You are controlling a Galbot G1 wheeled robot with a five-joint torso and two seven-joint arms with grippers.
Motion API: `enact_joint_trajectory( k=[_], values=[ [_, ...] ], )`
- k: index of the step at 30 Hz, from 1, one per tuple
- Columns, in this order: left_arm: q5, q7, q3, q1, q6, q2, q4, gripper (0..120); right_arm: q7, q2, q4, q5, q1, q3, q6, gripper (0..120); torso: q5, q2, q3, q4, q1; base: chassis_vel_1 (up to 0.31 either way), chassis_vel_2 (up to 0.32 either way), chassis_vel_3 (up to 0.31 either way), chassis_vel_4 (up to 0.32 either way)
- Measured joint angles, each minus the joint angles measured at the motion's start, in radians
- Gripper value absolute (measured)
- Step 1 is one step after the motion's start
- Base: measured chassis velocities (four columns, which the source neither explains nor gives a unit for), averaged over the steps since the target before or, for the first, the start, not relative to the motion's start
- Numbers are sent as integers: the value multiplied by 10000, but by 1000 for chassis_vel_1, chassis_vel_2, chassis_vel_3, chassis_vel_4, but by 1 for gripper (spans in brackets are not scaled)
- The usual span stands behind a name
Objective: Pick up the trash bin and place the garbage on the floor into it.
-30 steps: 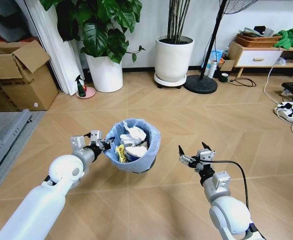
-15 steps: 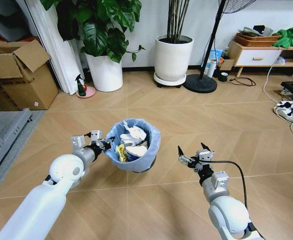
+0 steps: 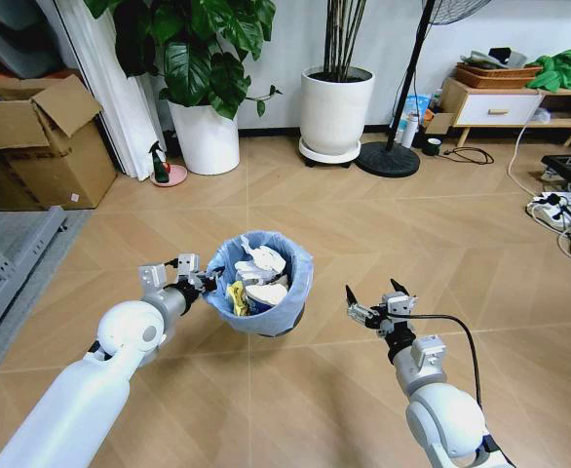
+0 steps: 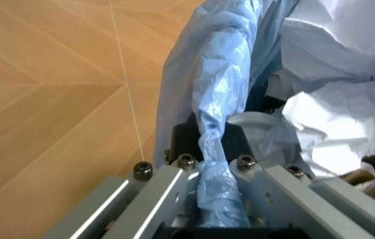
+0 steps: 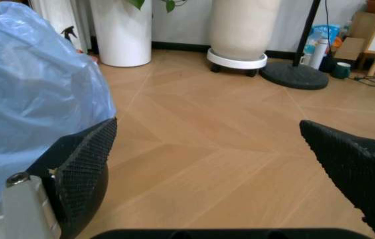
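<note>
The trash bin (image 3: 266, 292), dark with a light blue bag, hangs just above the floor (image 3: 295, 400). My left gripper (image 3: 206, 283) is shut on its near-left rim. In the left wrist view the fingers (image 4: 174, 186) clamp the bunched blue bag (image 4: 217, 199). Garbage (image 3: 256, 278) fills the bin: crumpled white paper (image 4: 336, 99), a yellow scrap (image 3: 235, 297) and a blue-white carton. My right gripper (image 3: 373, 297) is open and holds nothing, a short way right of the bin. In the right wrist view its dark pads (image 5: 81, 162) stand wide apart beside the bin's bag (image 5: 28, 84).
Two white plant pots (image 3: 208, 136) (image 3: 336, 112) stand at the back, with a fan base (image 3: 388, 161) and a low cabinet (image 3: 500, 107) to the right. A cardboard box (image 3: 37, 146) and a metal rack (image 3: 3, 273) are at left. Cables and a power strip (image 3: 558, 210) lie at far right.
Only the floor and room in the head view have shifted slightly, so the camera moved. Both grippers and the bin keep their places relative to each other.
</note>
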State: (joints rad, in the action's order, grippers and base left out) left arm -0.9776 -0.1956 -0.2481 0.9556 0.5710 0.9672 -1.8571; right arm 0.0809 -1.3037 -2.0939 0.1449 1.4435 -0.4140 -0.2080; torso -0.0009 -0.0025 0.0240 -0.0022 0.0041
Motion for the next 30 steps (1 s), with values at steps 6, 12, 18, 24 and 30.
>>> enact_joint_trajectory(
  k=[6,12,18,24,30],
  values=[
    [8,0,6,8,-4,30,0,0,-26,3,-1,-4,12,2,31,100,0,0,-1,-1,0,156,-137,-156,158],
    [15,-2,10,31,-4,32,-8,0,-36,7,1,-6,7,2,45,100,1,0,-2,0,-2,121,-120,-131,123],
    [15,-4,7,37,-4,16,-13,0,-45,9,2,-8,22,3,63,100,0,0,-2,0,-3,119,-128,-124,118],
    [44,-5,-5,103,-16,30,-57,0,-59,21,2,-13,36,17,93,100,1,0,-1,0,-2,133,-125,-121,134],
    [59,-2,-26,144,-26,25,-80,0,-75,28,9,-21,51,42,107,100,-2,0,-1,0,-1,103,-104,-98,92]
  ],
)
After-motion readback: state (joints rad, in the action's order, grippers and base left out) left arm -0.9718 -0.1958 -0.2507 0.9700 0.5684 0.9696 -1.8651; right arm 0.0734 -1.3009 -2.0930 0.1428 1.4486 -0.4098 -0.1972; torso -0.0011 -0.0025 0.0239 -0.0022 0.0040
